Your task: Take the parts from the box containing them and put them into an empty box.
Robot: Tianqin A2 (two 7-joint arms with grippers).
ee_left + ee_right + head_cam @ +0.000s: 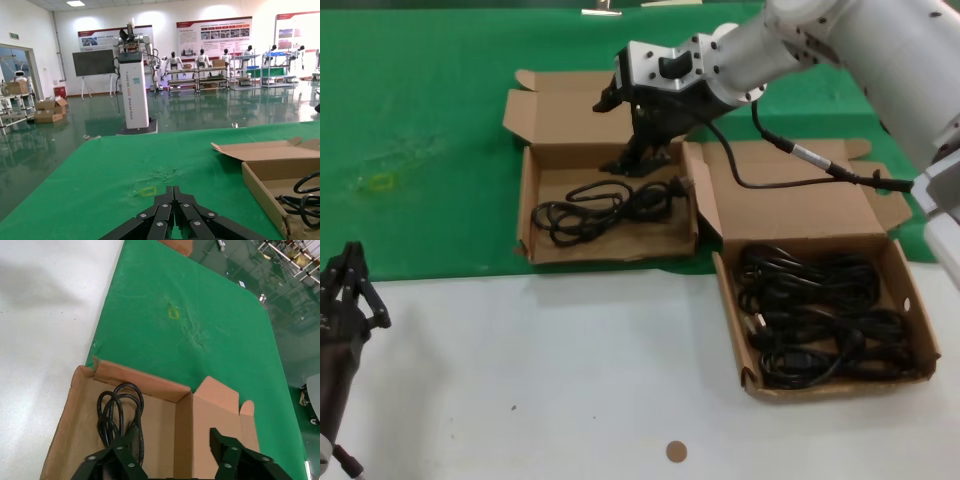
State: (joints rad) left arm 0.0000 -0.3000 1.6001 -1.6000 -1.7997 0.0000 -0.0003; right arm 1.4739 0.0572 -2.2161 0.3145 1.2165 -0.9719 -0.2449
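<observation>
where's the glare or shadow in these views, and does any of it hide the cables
Head view: even light, a soft shadow under the right tool in the left box; cables there and in the right box read clearly. Left wrist view: ceiling lights mirror off the glossy hall floor; left tool is shut. Right wrist view: open tool over a clearly lit cable.

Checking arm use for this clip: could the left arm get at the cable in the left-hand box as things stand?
Probably not easily. The left pincer sits parked above the table's near left edge, and the right pincer hangs open right over that box and its cable, crowding the space above it.
</observation>
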